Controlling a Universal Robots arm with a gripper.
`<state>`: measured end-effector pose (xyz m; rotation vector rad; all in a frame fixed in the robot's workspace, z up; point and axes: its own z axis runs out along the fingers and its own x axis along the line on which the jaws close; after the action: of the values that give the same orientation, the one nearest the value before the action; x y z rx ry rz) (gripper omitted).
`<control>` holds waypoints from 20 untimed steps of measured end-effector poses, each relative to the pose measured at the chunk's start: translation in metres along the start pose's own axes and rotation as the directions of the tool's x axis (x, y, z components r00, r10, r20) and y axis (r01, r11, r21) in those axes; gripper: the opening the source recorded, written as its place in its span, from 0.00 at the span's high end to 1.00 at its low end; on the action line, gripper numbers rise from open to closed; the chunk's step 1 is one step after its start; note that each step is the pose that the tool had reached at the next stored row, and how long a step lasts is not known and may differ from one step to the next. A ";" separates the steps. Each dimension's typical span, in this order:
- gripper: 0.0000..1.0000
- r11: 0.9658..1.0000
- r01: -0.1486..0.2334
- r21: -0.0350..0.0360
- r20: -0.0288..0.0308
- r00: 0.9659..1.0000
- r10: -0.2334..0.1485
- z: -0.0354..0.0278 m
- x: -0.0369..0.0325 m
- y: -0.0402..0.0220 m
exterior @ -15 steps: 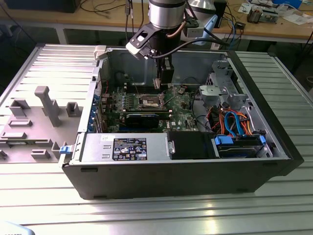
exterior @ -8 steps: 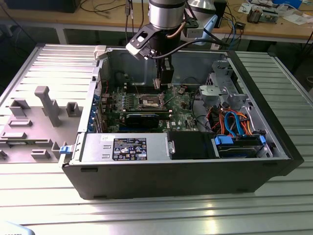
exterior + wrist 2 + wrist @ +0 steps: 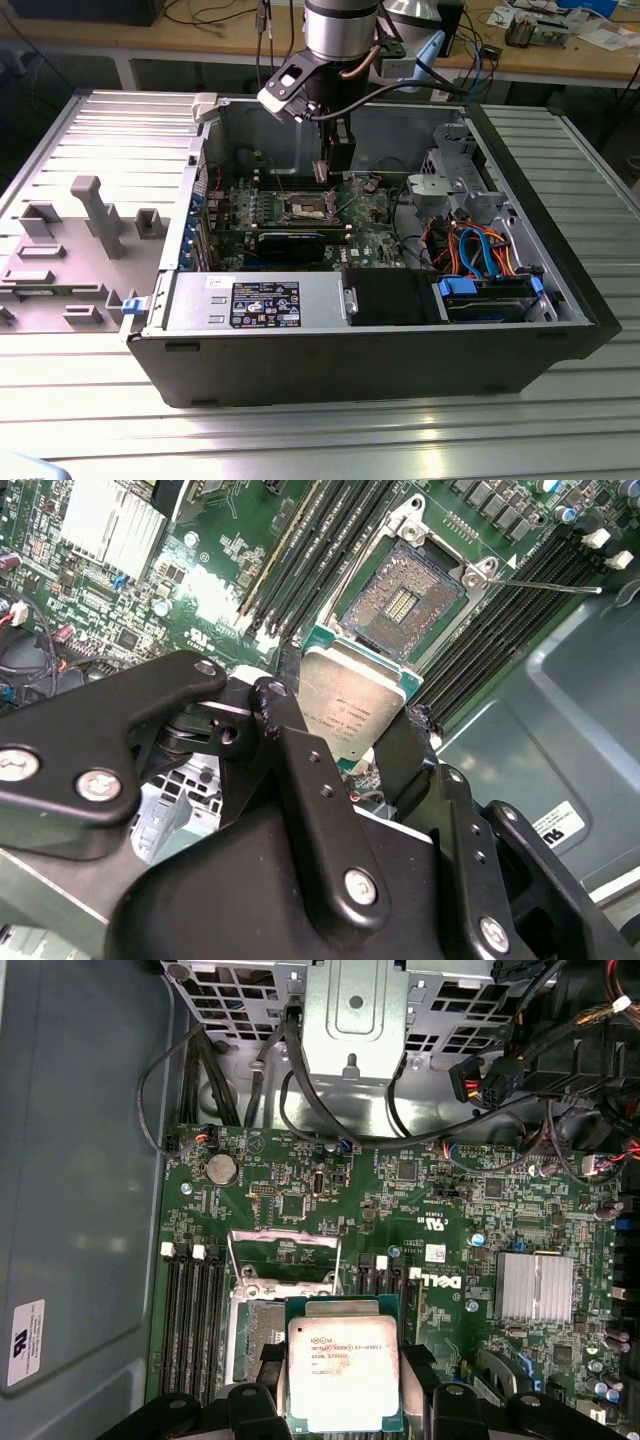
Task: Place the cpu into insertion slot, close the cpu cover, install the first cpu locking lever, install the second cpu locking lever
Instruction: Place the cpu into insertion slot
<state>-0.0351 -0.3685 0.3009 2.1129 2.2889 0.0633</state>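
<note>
exterior view has the arm (image 3: 340,30) pointing straight down into the open computer case (image 3: 350,365). its gripper (image 3: 342,728) pinches the cpu (image 3: 350,692) near the empty insertion slot (image 3: 400,600).

In the second wrist view the fingers (image 3: 300,770) of the gripper (image 3: 343,715) clamp the cpu (image 3: 350,695) and hide its lower edge. In the first wrist view the cpu (image 3: 343,1370) covers one part of the insertion slot (image 3: 255,1335), and the picture's edge cuts the fingers.

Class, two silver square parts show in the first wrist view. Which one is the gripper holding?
The cpu, flat and smooth-topped, is clamped in the gripper. The ribbed heatsink sits mounted on the green board, apart from the gripper.
</note>
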 end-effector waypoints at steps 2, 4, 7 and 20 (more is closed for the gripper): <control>0.46 1.000 0.000 0.000 0.000 1.000 0.000 0.0007 0.0001 0.0000; 0.46 1.000 0.000 0.000 0.000 1.000 0.000 0.0013 0.0001 -0.0001; 0.46 1.000 0.000 0.000 0.000 1.000 0.000 0.0019 0.0002 -0.0001; 0.46 1.000 0.000 0.000 0.000 1.000 0.000 0.0047 0.0005 -0.0002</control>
<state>-0.0351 -0.3680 0.2962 2.1128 2.2889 0.0634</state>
